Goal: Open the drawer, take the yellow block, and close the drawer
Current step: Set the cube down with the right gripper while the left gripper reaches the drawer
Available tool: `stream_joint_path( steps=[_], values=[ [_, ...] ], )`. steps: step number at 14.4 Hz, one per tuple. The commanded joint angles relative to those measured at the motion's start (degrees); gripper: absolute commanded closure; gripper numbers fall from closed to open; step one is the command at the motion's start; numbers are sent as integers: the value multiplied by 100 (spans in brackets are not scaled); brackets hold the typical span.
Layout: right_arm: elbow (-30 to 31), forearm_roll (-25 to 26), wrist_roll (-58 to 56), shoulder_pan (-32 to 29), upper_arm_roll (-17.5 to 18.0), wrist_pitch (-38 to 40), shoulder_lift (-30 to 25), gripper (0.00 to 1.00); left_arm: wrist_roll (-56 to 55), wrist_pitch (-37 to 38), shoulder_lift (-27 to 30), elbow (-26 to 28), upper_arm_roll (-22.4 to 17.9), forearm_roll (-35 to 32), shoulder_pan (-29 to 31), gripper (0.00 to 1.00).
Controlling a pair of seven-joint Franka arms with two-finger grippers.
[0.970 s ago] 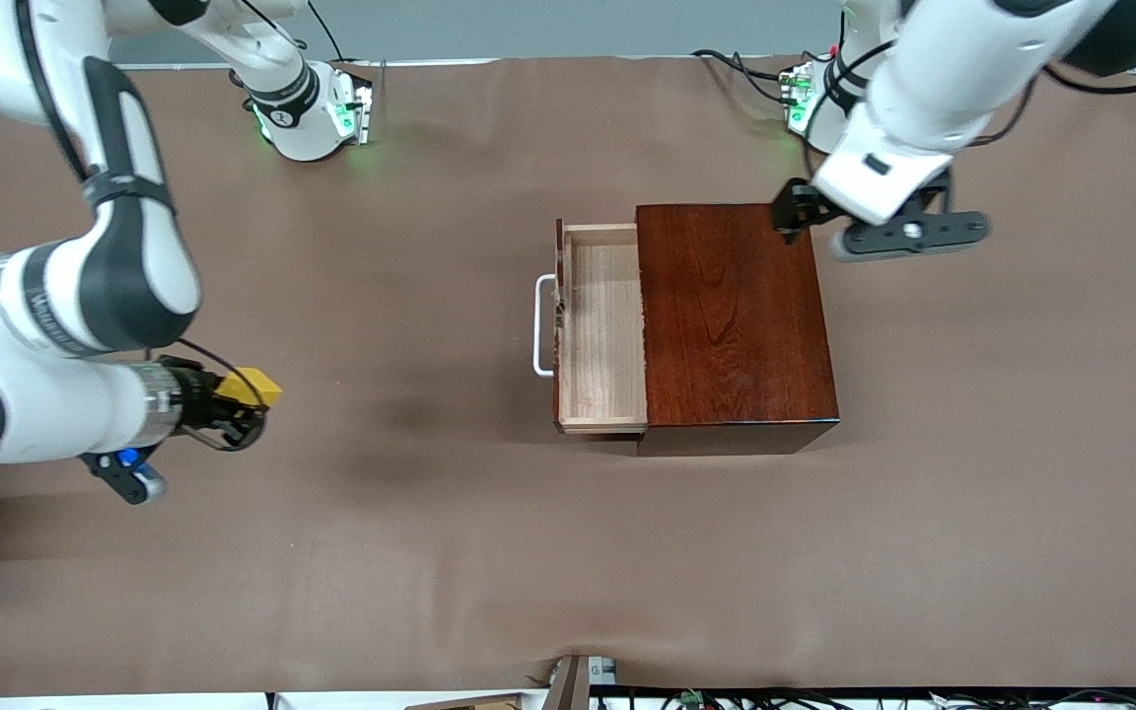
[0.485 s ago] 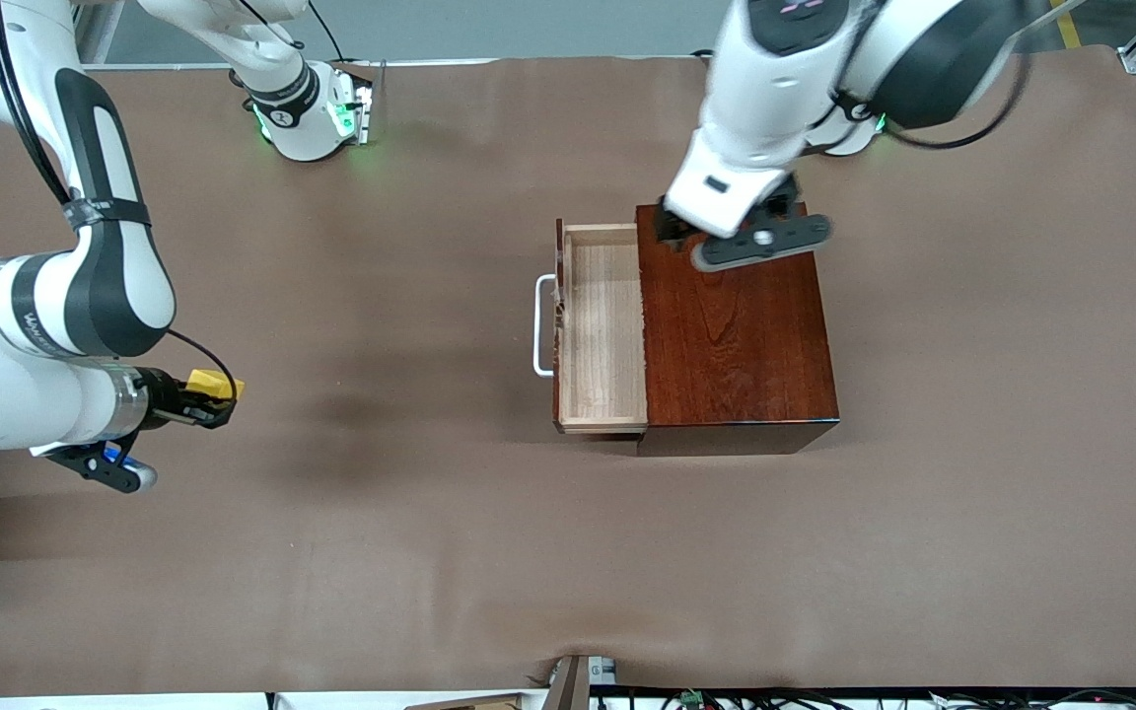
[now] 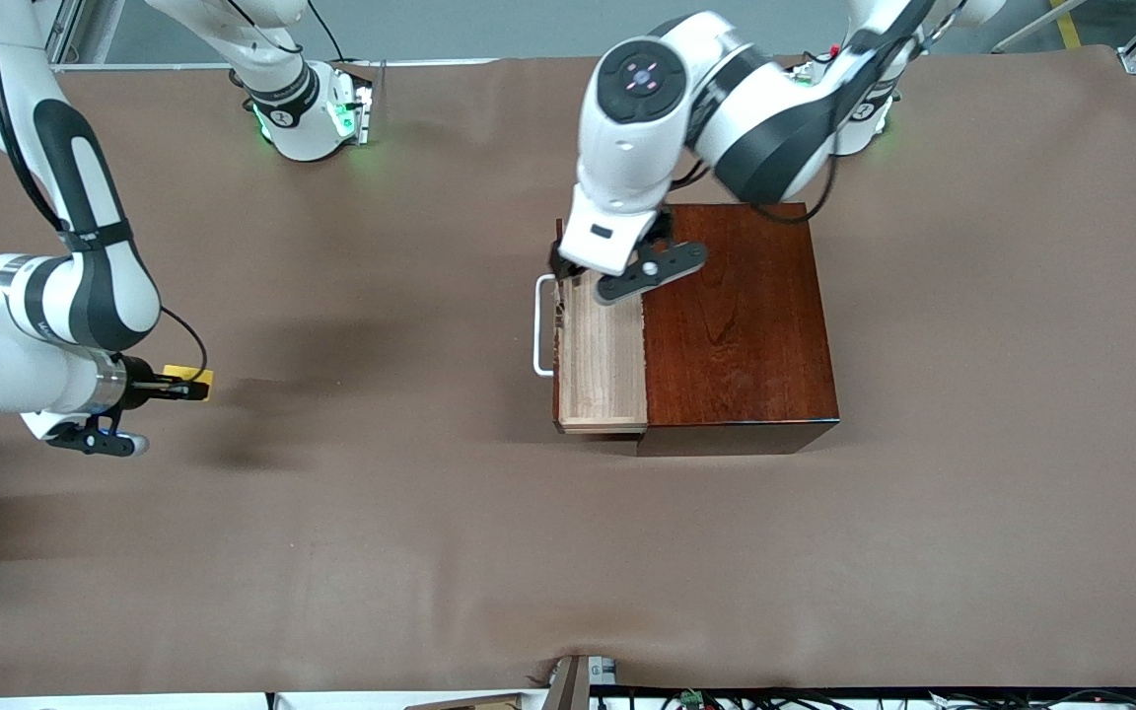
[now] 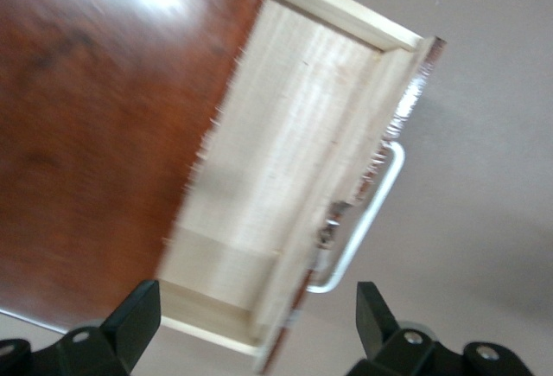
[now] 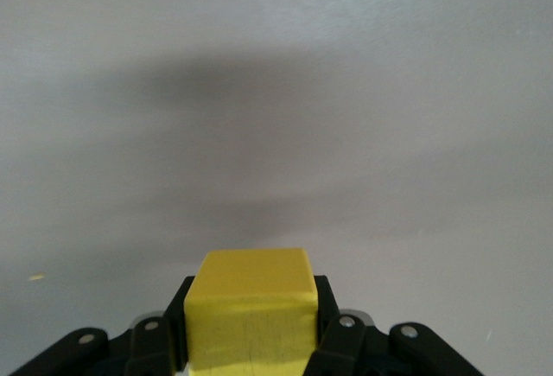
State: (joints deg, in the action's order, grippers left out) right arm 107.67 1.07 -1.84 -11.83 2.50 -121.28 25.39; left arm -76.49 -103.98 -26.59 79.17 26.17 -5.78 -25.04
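My right gripper (image 3: 195,390), frame's left edge, clamps the block (image 5: 251,307); my left gripper (image 4: 255,328), jaws spread and empty, hangs over the drawer (image 3: 603,360), which is open and needs shutting.

We count one yellow block (image 5: 251,307), one drawer (image 3: 603,345) with one white handle (image 3: 538,325), and one dark wooden box (image 3: 738,316). We see two robot arms, so two grippers: the left gripper (image 4: 259,328) and the right gripper (image 3: 188,388), on one table (image 3: 430,552)
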Motion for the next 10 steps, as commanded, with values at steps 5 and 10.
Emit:
stream_joint_path(
  steps=[5,10],
  values=[
    [1476,508,-449,-276,119,-1785,-280,100,-1489,-1105,-1057,-832,-1278,-257,-1835,0],
    [1467,508,-379,-399,128,-1847,-166,100,-2824,-1729,-1761,-1123,-1808,-248,-2488,0]
  ],
)
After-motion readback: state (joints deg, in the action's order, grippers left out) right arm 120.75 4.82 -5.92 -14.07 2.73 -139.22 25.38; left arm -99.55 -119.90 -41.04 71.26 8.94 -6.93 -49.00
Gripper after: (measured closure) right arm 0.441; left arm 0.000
